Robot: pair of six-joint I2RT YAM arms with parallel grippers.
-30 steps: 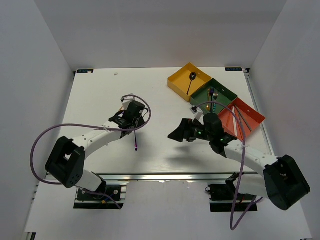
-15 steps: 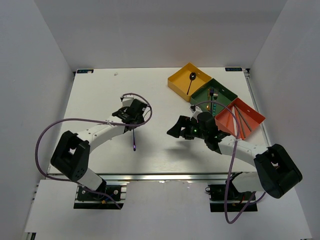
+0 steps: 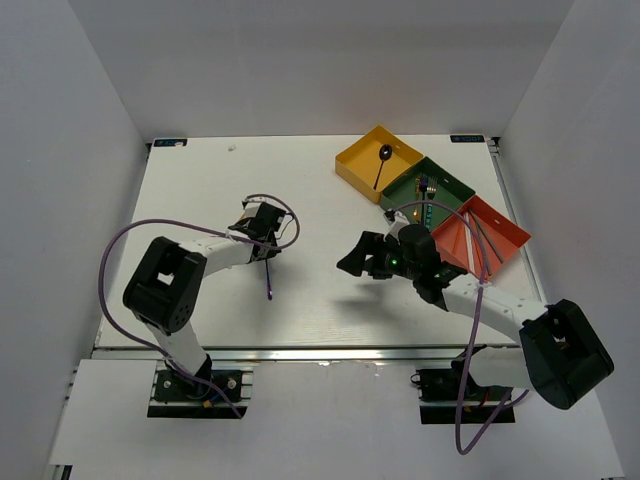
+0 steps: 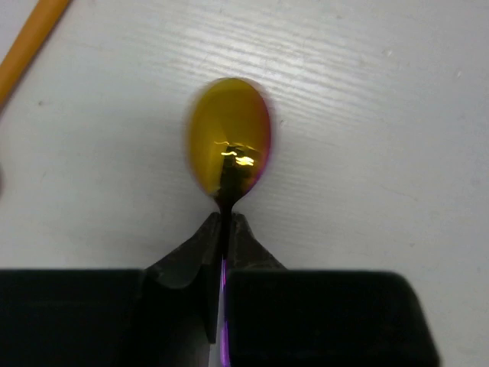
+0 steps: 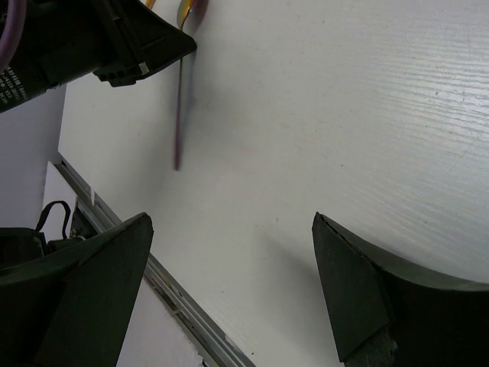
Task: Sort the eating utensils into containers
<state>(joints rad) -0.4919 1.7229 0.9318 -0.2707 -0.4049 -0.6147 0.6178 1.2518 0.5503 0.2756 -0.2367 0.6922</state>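
Note:
My left gripper [image 4: 225, 222] is shut on the neck of a spoon [image 4: 231, 141] with a gold-pink bowl and a purple handle, the bowl just over the white table. In the top view the left gripper [image 3: 264, 238] is left of centre and the spoon's handle [image 3: 268, 282] points towards the near edge. My right gripper [image 3: 353, 261] is open and empty at mid-table; its wrist view [image 5: 229, 229] shows bare table between the fingers. The yellow tray [image 3: 357, 160] holds a dark spoon [image 3: 382, 165], the green tray [image 3: 450, 186] holds forks, and the red-orange tray [image 3: 508, 235] holds chopsticks.
An orange stick-like piece [image 4: 30, 42] lies on the table just left of the held spoon. The three trays stand in a diagonal row at the back right. The right wrist view shows the left gripper [image 5: 92, 38], the purple handle [image 5: 179, 115] and the table's near rail.
The left arm's elbow has swung back and right while its gripper keeps hold of the spoon at nearly the same spot. The right gripper has stayed open, barely shifting.

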